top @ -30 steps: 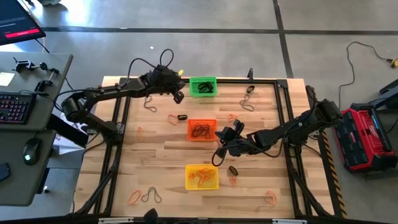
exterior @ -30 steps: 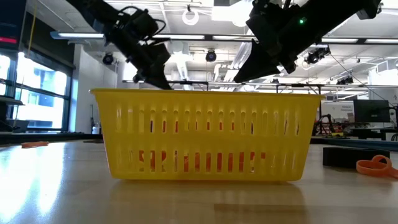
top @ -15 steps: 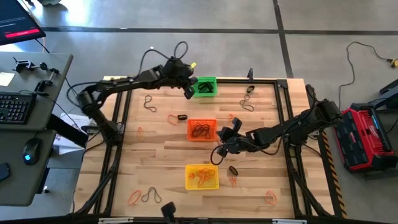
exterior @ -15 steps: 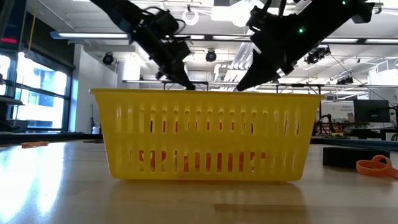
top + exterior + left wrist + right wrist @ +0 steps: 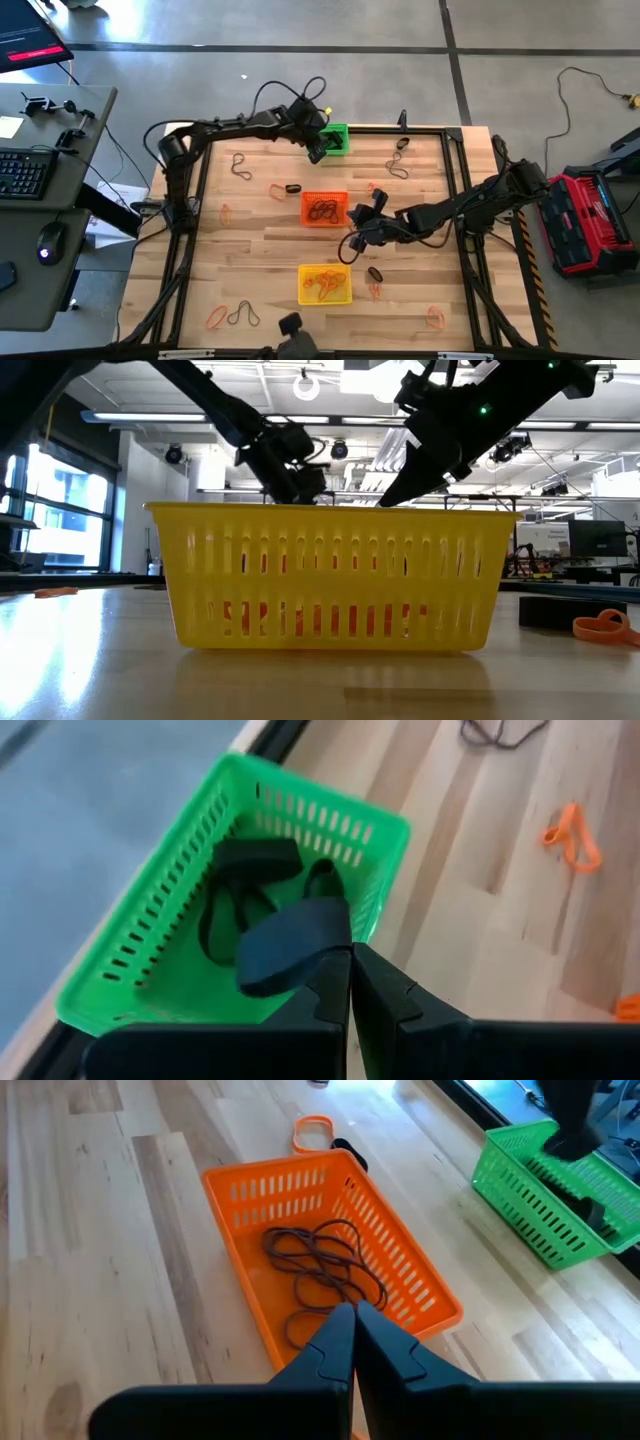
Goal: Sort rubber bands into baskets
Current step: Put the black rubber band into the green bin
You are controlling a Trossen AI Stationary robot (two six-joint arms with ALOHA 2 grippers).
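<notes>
My left gripper (image 5: 318, 150) is shut on a short thick black rubber band (image 5: 290, 935) above the left side of the green basket (image 5: 332, 138), which holds other thick black bands (image 5: 240, 880). My right gripper (image 5: 351, 240) is shut beside the near right corner of the orange basket (image 5: 324, 208), which holds thin dark brown bands (image 5: 325, 1270). I see nothing between its fingers (image 5: 352, 1320). The yellow basket (image 5: 324, 283) near the front holds orange bands. My left gripper pinches one end of the thick black band (image 5: 318, 932) between its two fingertips. The fingers slant down toward the green basket. The rest of the band sticks out past the fingertips as a flattened loop, lifted clear above the basket's inside.
Loose bands lie about the table: a thick black one (image 5: 291, 188) and an orange one (image 5: 277, 190) left of the orange basket, thin dark ones (image 5: 240, 165) (image 5: 398, 168), a thick black one (image 5: 375, 273), and orange ones (image 5: 435, 318) (image 5: 216, 318) near the front. A black frame rims the table.
My left gripper has moved toward the table's right edge, from the bare wood left of the green basket to above the basket's left side. It has carried the thick black band with it, still shut.
</notes>
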